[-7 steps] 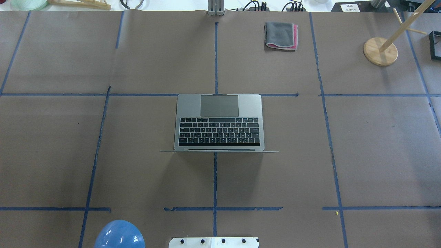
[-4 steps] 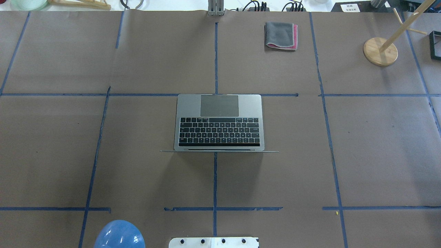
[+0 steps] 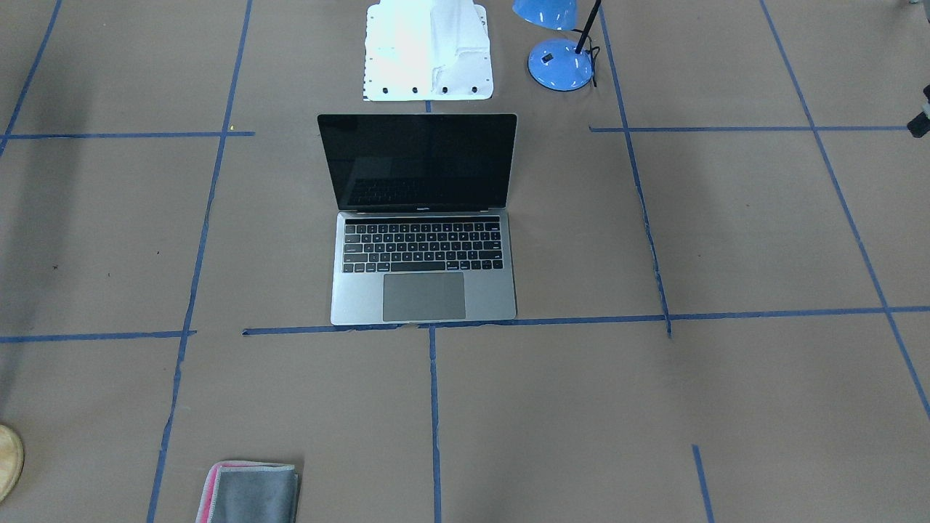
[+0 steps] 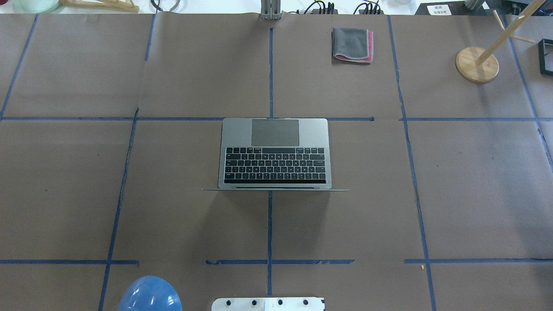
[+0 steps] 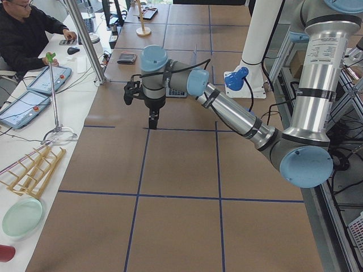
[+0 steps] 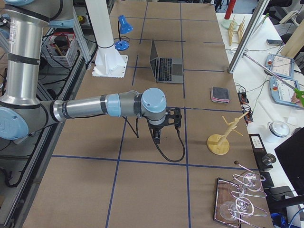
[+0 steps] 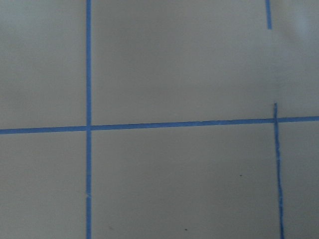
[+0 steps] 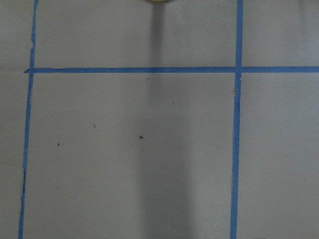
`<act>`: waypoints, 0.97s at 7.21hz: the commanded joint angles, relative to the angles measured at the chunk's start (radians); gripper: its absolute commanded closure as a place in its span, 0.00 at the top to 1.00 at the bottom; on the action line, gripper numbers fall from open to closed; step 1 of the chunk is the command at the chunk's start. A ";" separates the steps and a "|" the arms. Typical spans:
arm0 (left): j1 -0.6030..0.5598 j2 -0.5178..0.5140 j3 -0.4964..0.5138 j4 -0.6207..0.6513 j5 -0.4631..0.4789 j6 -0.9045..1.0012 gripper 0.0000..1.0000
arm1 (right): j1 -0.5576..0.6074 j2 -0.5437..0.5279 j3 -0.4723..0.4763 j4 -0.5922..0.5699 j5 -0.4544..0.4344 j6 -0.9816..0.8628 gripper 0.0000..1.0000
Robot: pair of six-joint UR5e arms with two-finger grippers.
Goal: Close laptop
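Laptop (image 4: 274, 151) sits open, hinge edge toward the robot, trackpad away, long axis running left to right. Left gripper (image 5: 152, 120) and right gripper (image 6: 158, 137): I cannot tell whether either is parted or closed.

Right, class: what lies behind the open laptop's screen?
Behind the thin silver-grey laptop is brown paper-covered table crossed by a blue tape line, then the robot's white base plate, with a blue desk lamp to one side. From the front, the screen hides the strip just behind it.

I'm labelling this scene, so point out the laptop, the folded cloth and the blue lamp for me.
laptop (image 3: 423, 296), exterior front-facing view, middle of its trackpad.
folded cloth (image 4: 351, 41), overhead exterior view, its grey top face.
blue lamp (image 3: 561, 67), exterior front-facing view, its round base.
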 commanded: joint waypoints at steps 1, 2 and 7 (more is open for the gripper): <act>0.110 -0.088 -0.087 0.006 -0.026 -0.235 0.13 | -0.054 0.059 0.005 0.004 0.008 0.058 0.84; 0.171 -0.153 -0.116 0.007 -0.026 -0.368 0.04 | -0.110 0.131 0.039 0.006 0.008 0.221 0.46; 0.510 -0.319 -0.210 0.006 -0.012 -0.814 0.00 | -0.509 0.198 0.318 0.007 0.002 0.644 0.01</act>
